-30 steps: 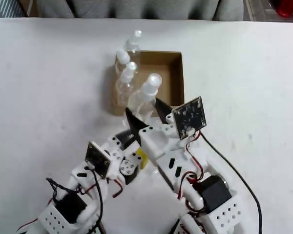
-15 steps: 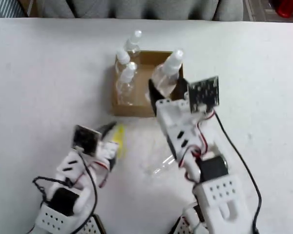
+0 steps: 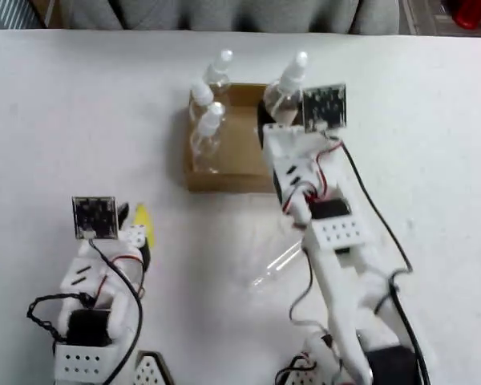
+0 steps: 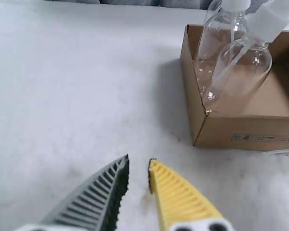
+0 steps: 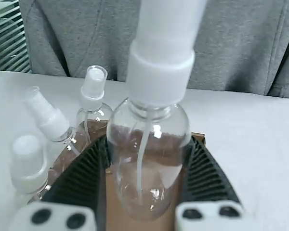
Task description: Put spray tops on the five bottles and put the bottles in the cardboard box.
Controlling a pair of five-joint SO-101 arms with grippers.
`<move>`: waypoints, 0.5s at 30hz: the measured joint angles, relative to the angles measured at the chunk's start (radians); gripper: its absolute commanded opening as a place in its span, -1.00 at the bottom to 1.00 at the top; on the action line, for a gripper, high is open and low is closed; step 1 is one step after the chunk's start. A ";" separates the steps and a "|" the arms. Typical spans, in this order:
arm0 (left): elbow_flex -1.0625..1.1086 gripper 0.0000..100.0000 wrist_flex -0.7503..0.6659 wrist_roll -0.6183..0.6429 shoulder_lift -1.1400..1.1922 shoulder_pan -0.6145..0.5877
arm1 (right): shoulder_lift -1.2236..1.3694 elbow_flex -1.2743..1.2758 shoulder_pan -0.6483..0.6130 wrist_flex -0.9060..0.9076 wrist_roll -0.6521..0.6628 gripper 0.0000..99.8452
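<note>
High view: my right pincer [image 3: 279,112] hangs over the far right corner of the cardboard box [image 3: 224,180], holding a clear bottle [image 3: 282,96]. The bottle's white spray top [image 3: 295,62] leans toward the far edge of the surface [image 3: 80,104]. I cannot tell whether the bottle's base touches the box floor.

Three other bottles [image 3: 202,98] stand inside the box along its left wall, each with a white top on. One is at the far left corner and the other two sit nearer, close together.

From my right wrist view, my black fingers [image 5: 82,178] press on both sides of the held bottle's round body. A thin tube runs down inside it from the top.

My left pincer [image 3: 132,216] is well apart from the box, to its near left and low over bare surface. From my left wrist view its two halves, one grey and one yellow, are only narrowly parted, with nothing between them. The box's left wall is to the far right of them.

A thin clear tube [image 3: 274,265] lies on the surface between my two arms, on the near side of the box and just beside my right arm — neither pincer touches it.
</note>
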 measured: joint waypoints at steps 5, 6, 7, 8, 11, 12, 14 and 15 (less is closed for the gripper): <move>0.000 -0.96 0.003 -0.117 0.000 -0.006 | 0.195 -0.176 0.005 0.000 0.000 -0.97; 0.000 -0.96 0.008 -0.132 0.000 -0.006 | 0.233 -0.216 0.003 0.000 0.000 -0.97; 0.000 -0.96 0.017 -0.143 0.000 -0.006 | 0.269 -0.252 0.003 0.000 0.000 -0.97; 0.000 -0.96 0.025 -0.149 0.000 -0.006 | 0.304 -0.285 0.003 -0.002 0.000 -0.97; 0.000 -0.96 0.031 -0.157 0.000 -0.008 | 0.405 -0.381 0.003 -0.003 0.000 -0.97; 0.000 -0.96 0.031 -0.160 0.000 -0.008 | 0.436 -0.411 0.003 -0.003 0.000 -0.97; 0.000 -0.96 0.031 -0.161 0.000 -0.008 | 0.500 -0.473 0.005 -0.003 0.000 -0.97; 0.000 -0.96 0.031 -0.161 0.000 -0.008 | 0.534 -0.506 0.006 -0.003 0.000 -0.97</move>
